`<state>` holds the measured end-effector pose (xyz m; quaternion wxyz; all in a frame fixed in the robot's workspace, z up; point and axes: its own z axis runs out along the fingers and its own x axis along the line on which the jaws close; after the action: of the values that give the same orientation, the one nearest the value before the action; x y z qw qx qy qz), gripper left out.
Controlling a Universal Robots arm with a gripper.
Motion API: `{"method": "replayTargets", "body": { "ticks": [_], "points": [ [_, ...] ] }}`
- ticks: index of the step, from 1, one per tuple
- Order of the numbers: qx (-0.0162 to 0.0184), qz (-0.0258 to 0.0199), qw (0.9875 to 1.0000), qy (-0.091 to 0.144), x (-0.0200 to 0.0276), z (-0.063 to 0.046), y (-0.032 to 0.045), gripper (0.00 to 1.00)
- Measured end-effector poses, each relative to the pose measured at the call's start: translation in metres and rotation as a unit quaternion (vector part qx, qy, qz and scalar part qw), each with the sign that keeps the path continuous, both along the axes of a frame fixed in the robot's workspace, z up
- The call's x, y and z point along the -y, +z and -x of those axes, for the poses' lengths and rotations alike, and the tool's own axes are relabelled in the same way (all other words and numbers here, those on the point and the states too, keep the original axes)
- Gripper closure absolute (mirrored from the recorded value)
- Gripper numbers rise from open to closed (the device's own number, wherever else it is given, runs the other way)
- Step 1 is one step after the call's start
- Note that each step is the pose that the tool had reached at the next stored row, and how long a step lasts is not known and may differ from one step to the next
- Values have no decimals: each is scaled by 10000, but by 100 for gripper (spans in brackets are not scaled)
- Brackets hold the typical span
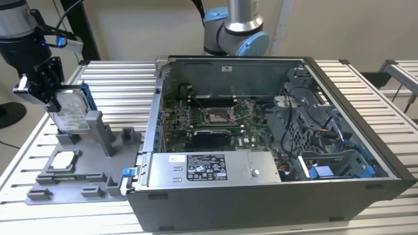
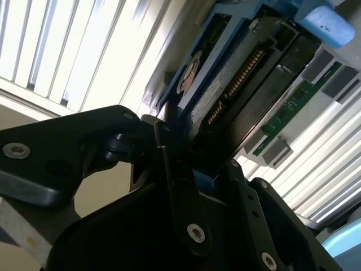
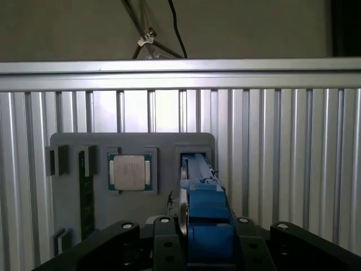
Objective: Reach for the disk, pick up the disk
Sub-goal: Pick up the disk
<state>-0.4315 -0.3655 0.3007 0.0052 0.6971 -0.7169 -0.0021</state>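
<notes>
Claw: the gripper hangs over the grey fixture tray. Its fingers are pinched on the disk's upper edge, and it looks clamped tight to me.
Disk: the disk stands on edge at the tray's upright slot, beside the pocket holding the small square chip.
Done: the reach is finished and the grip looks made.
Left: the lift. The disk's lower edge sits down by the slot post, and I can't tell whether it's clear of the tray.
Neighbour: the open computer case sits beside the tray, untouched.
</notes>
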Motion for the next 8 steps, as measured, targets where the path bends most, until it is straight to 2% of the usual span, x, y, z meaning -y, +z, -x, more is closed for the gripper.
{"method": "replayTargets", "body": {
  "ticks": [8],
  "points": [
    [0, 0, 10000, 0, 0, 0, 139, 100]
  ]
}}
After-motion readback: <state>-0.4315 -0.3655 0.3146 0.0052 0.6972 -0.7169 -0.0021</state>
